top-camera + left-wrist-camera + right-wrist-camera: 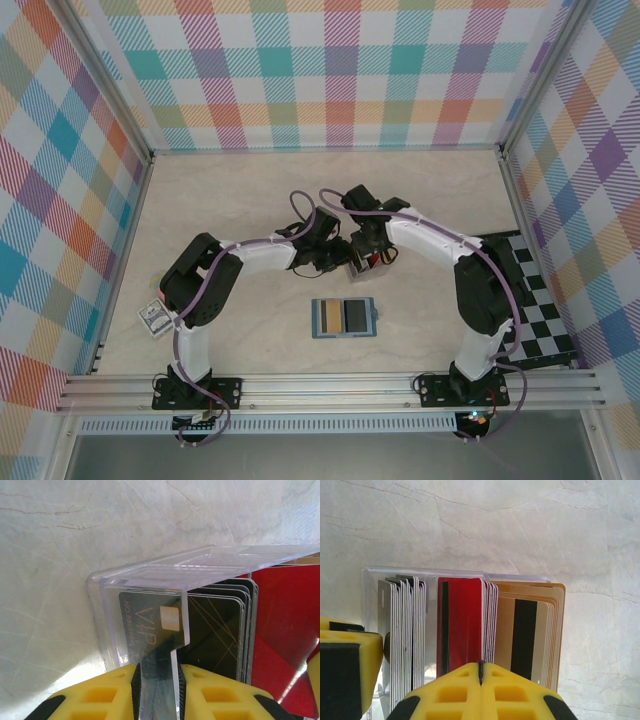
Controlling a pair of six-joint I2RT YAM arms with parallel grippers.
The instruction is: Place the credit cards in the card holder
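- Small teal-blue folding card holder [373, 320]: lay open and flat on the pale marbled table [250, 190], between the two arms and nearer their bases than the grippers. A tan and a dark panel showed inside. Whether these were cards could not be told.
- Yellow-padded left gripper [159, 682]: pinched an upright wall of the clear plastic rack [150, 575], apparently steadying it.
- Yellow-padded right gripper [481, 672]: pads were pressed together at the near edge of the red group. Whether a card sat between them could not be told.
- Thin rectangular plastic credit cards: stood on edge in the rack, beyond the card holder, in close groups of silver-grey [402, 630], red [462, 625], gold [547, 630] and black with "VIP" lettering [215, 635].
- Handling, as judged: light, stiff, glossy and likely slippery.
- The cards were tightly packed, so the hold is best taken on the exposed upper edge, pinching across the two faces.
- The purchase looked narrow, and a neighbouring card might ride up alongside.
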